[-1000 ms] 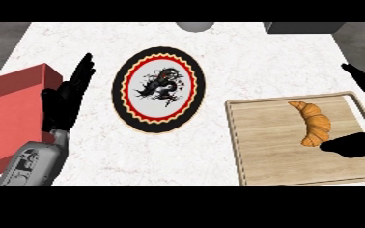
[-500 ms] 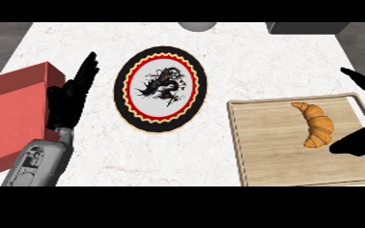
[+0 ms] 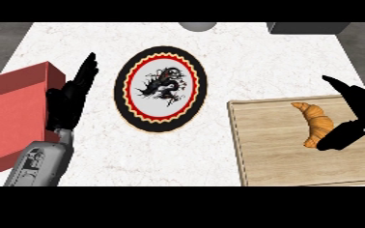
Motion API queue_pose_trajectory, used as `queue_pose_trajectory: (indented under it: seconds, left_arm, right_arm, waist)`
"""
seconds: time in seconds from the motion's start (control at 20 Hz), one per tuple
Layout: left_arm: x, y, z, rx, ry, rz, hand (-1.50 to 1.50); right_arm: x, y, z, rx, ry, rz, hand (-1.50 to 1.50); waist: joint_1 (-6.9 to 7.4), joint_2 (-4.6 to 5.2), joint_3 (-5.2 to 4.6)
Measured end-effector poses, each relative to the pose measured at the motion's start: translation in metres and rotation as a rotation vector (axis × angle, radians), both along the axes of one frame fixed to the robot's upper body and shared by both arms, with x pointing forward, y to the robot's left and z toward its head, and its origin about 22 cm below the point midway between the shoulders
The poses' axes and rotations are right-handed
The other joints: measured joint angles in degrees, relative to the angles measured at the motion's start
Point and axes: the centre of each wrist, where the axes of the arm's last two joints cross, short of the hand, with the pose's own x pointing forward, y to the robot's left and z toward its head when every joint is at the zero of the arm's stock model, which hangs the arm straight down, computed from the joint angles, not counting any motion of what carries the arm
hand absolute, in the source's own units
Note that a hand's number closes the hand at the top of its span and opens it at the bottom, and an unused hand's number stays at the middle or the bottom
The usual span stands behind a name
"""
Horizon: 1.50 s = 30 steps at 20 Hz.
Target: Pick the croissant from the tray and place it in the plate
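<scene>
Two hands show on the white bench. At the far left sits a red box, and the left hand rests beside it, open, fingers straight. Next comes the round plate with nothing on it. Right of that, the croissant lies on the wooden tray. The right hand is spread open around it, holding nothing yet. If it closes too far to the side, the croissant might slide away

Even, bright overhead light falls across the pale marble counter, with no glare. Shadows are faint, with dimmer grey corners beyond the counter's far edge.
</scene>
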Motion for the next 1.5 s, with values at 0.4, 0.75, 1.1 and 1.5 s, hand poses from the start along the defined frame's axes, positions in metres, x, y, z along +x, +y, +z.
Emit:
queue_pose_trajectory:
  seconds: [0.4,0.75,1.1,1.5]
  left_arm:
    - [-0.001,-0.001,0.0,-0.007,-0.002,-0.002,0.0]
    - [0.005,0.007,-0.004,-0.003,-0.001,-0.004,0.0]
    - [0.004,-0.005,-0.004,0.0,-0.004,0.0,0.0]
    - [0.001,0.006,-0.004,0.0,0.006,-0.002,0.0]
  right_arm:
    - [0.007,-0.007,-0.031,-0.009,0.064,0.004,-1.5]
    - [0.011,-0.019,-0.053,-0.013,0.099,-0.006,-1.5]
    - [0.014,-0.019,-0.065,-0.041,0.034,0.012,1.5]
    - [-0.002,0.002,-0.075,-0.087,-0.047,-0.03,1.5]
  waist:
    - [-0.02,-0.03,0.01]
    - [-0.11,-0.02,-0.01]
    - [-0.09,-0.17,-0.2]
    - [-0.49,-0.6,-0.78]
